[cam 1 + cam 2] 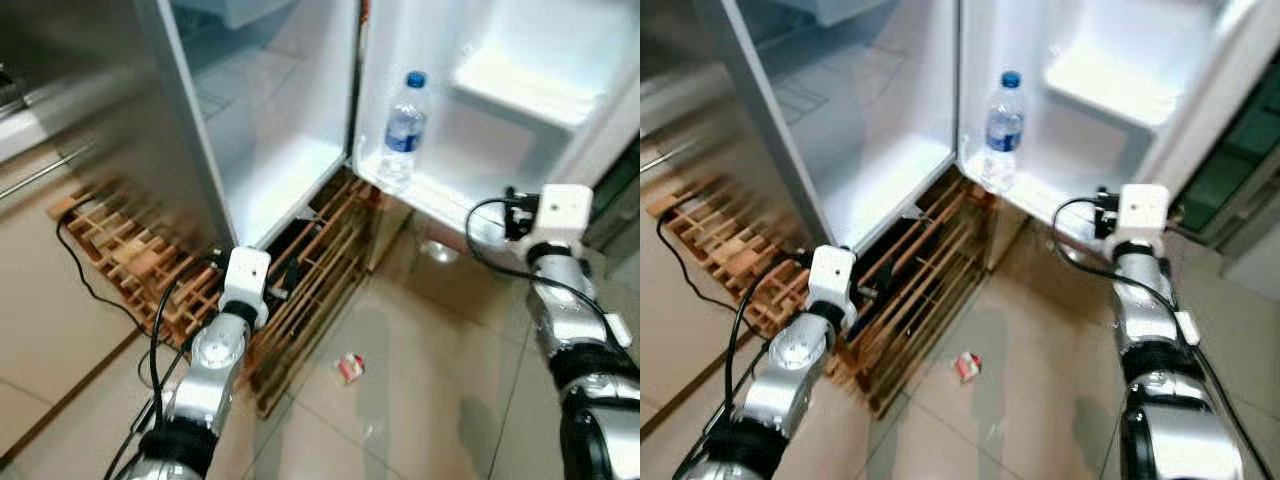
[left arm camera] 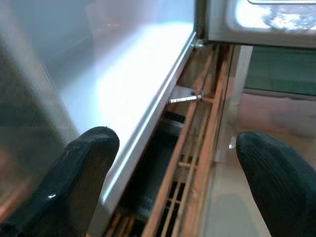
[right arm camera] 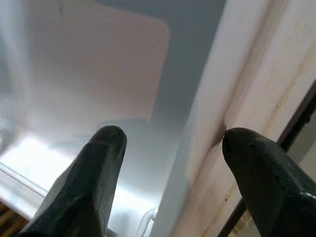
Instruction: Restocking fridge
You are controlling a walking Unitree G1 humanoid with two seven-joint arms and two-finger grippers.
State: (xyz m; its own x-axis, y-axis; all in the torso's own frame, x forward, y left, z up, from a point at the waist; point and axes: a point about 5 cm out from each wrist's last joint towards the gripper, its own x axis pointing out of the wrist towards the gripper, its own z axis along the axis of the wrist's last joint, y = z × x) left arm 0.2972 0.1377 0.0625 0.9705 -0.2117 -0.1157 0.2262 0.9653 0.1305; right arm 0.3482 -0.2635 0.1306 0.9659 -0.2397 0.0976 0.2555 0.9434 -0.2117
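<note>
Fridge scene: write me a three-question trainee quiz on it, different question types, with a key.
1. True or false: the water bottle stands upright on the lower shelf of the open fridge door.
2. Multiple choice: what lies on the floor tiles between the two arms?
A. a small red and white wrapper
B. a spoon
C. a second bottle
3. Fill in: the wooden rack lies on the floor at the foot of the ____.

Key
1. True.
2. A, the wrapper.
3. Fridge. The left pincer points at its bottom edge, fingers apart; the right pincer, also open, is raised toward the door shelf.
</note>
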